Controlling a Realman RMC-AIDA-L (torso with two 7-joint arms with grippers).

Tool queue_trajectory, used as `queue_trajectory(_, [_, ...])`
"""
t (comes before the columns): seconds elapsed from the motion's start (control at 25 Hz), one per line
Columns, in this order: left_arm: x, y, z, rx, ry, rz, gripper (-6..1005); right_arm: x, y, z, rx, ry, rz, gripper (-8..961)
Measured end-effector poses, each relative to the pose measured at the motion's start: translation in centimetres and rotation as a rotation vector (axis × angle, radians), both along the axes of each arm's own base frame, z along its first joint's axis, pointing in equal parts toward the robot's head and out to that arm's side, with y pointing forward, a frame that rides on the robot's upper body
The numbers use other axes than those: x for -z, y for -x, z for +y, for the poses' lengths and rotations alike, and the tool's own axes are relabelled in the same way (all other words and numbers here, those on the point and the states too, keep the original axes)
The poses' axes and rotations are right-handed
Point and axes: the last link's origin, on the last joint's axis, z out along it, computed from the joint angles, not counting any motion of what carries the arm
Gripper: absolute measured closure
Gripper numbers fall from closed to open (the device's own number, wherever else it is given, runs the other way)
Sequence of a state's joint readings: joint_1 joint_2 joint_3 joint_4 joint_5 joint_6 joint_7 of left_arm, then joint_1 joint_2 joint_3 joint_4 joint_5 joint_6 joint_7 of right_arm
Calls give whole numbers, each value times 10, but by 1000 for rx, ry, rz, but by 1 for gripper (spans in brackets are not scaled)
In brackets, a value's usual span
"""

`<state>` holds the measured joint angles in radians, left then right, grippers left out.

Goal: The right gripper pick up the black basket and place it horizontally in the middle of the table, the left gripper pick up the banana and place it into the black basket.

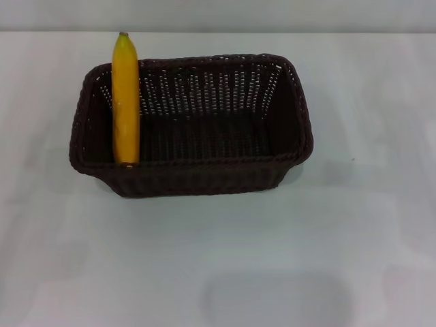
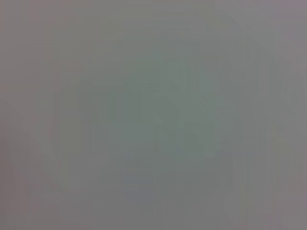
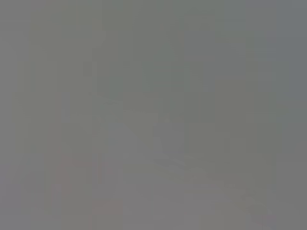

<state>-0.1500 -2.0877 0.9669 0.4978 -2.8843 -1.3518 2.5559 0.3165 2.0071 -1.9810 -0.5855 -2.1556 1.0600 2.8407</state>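
No writing or label shows on anything. The white counter [image 1: 354, 225] is plain and smooth, meeting a pale wall along its far edge. The black basket [image 1: 204, 178] sits lengthwise across the counter's middle, the banana [image 1: 126, 102] lying across its left end, stem tip over the far rim. Neither gripper is in view, so no fingers show; both wrist views are featureless grey

black basket [image 1: 197, 174] mid-table [image 1: 340, 225] | banana [image 1: 126, 102] across its left end, stem outward
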Motion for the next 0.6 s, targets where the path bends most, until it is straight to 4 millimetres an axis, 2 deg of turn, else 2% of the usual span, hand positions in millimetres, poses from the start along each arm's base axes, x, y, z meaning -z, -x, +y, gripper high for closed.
queue_trajectory(0.28, [-5, 6, 4, -96, -79, 85, 130, -12, -23, -7, 83, -55, 11, 146])
queue_trajectory(0.48, [-3, 6, 6, -102, -83, 79, 129, -25, -40, -16, 144, -117, 12, 146])
queue_trajectory(0.6, [0, 2, 6, -77, -83, 82, 129, -28, -44, -17, 157, -128, 12, 146])
